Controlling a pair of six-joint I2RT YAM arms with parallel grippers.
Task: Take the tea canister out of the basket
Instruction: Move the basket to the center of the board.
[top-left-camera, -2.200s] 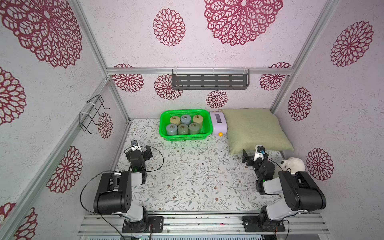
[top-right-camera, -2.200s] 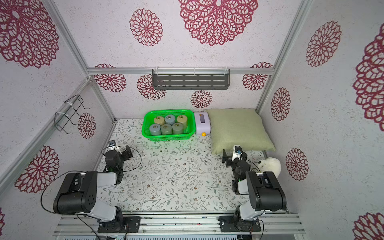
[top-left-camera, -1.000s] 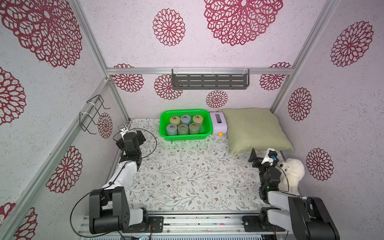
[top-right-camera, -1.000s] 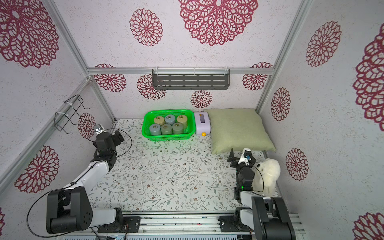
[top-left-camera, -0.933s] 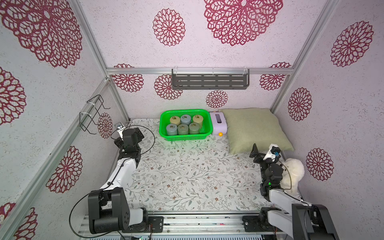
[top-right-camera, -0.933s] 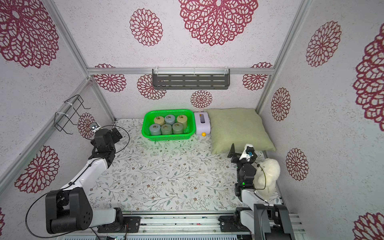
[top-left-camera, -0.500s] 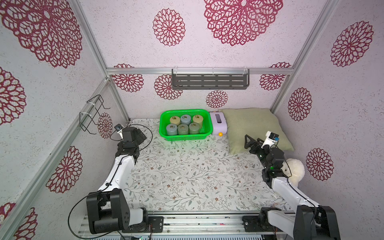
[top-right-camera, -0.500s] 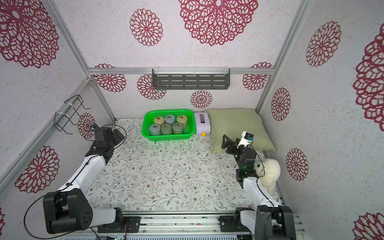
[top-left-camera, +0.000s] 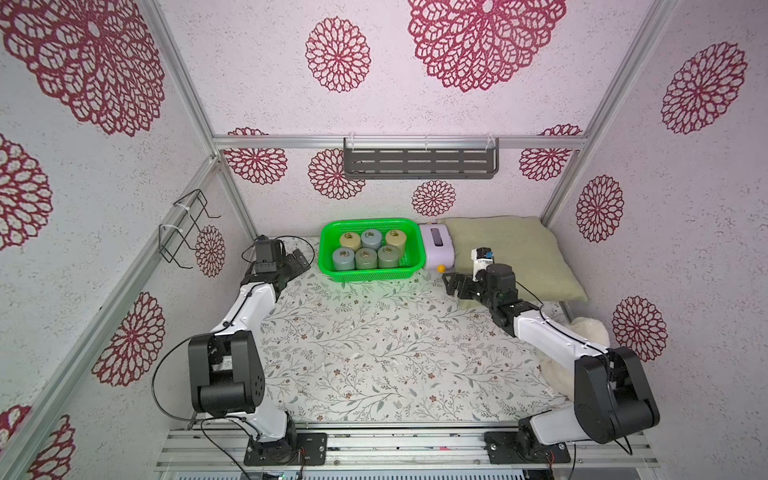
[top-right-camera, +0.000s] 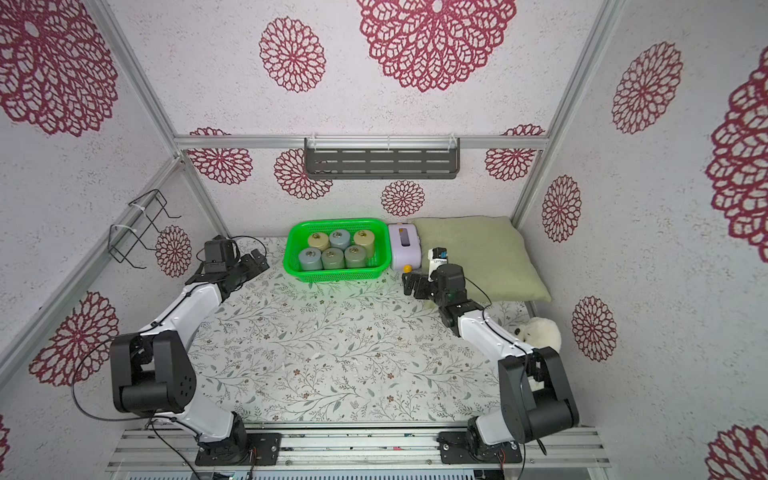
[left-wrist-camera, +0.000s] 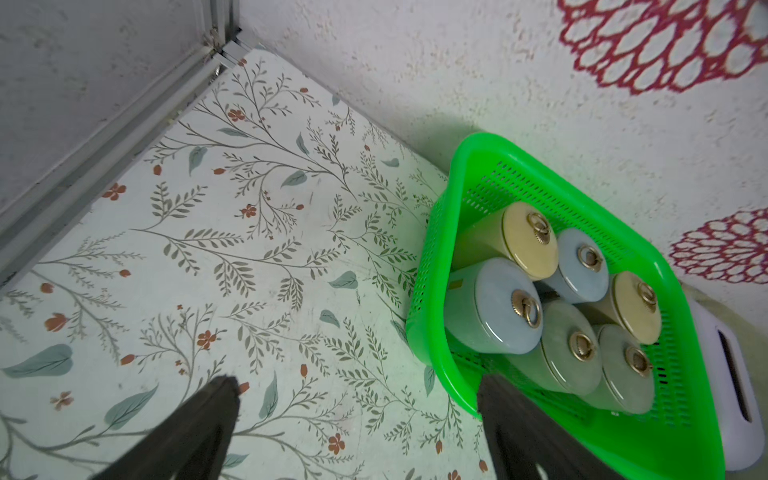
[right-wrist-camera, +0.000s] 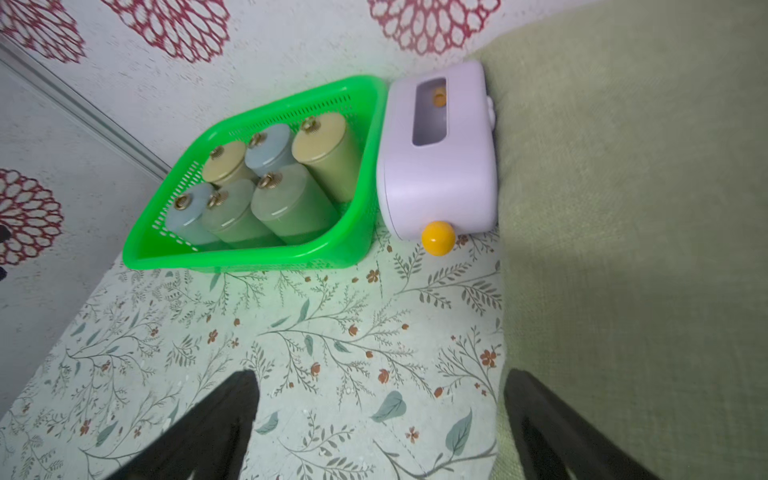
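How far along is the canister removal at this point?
Done: nothing yet; all six canisters stand in the basket. In hand: neither gripper holds anything. The left gripper hangs open beside the basket's left end, and the right gripper is open near the lilac box. Left: reach in, grip one canister and lift it out.
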